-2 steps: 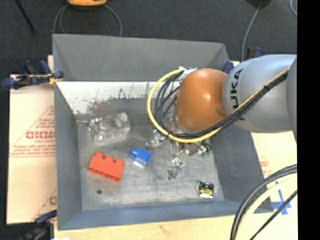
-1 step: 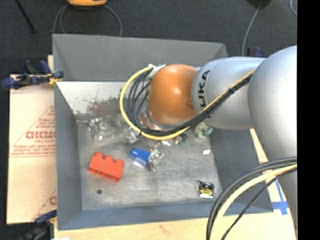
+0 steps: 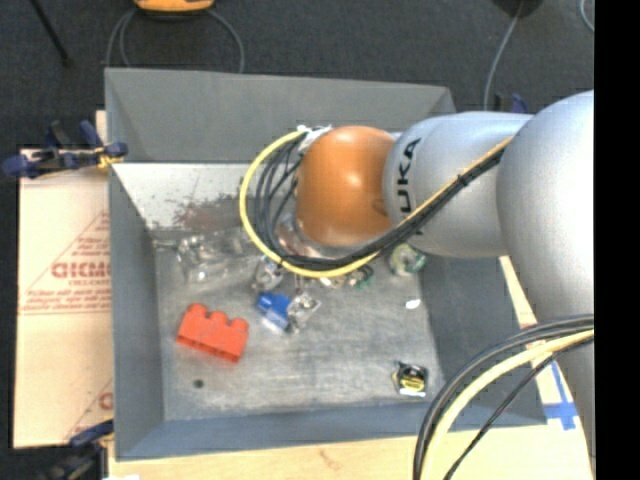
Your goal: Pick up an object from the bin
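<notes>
I see gripper (image 3: 297, 306) low over bin (image 3: 330, 368) middle; can't tell jaw opening or any hold. Small blue piece (image 3: 270, 308) just beside jaws, toward red brick (image 3: 212, 331). I judge it light, stiff, slick plastic; pinch across narrow width.

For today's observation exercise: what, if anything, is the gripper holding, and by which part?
Cannot be told: the gripper is low beside a small blue thing near the red brick; whether it grips it is unclear.

Bright even light, sheen on orange wrist cover (image 3: 338, 183) and arm (image 3: 470, 193), soft shadow on bin (image 3: 330, 363) floor beneath
</notes>
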`<state>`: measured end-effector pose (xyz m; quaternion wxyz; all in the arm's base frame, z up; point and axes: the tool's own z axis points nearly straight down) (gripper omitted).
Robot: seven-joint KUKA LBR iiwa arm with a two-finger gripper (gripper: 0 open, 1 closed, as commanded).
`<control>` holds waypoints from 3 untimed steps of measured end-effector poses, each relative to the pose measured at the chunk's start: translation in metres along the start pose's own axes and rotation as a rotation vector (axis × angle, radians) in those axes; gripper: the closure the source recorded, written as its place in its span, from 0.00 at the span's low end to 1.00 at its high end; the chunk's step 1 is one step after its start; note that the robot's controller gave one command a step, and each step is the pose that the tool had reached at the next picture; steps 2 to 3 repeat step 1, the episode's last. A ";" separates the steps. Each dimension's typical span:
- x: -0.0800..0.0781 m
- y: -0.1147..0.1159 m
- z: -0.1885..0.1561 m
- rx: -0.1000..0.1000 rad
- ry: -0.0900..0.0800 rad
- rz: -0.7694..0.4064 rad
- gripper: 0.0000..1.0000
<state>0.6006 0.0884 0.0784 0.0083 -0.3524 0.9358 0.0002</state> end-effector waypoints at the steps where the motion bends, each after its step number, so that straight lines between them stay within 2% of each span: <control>1: -0.011 -0.019 -0.212 0.003 0.004 -0.069 1.00; 3: -0.011 -0.019 -0.212 0.003 0.004 -0.069 1.00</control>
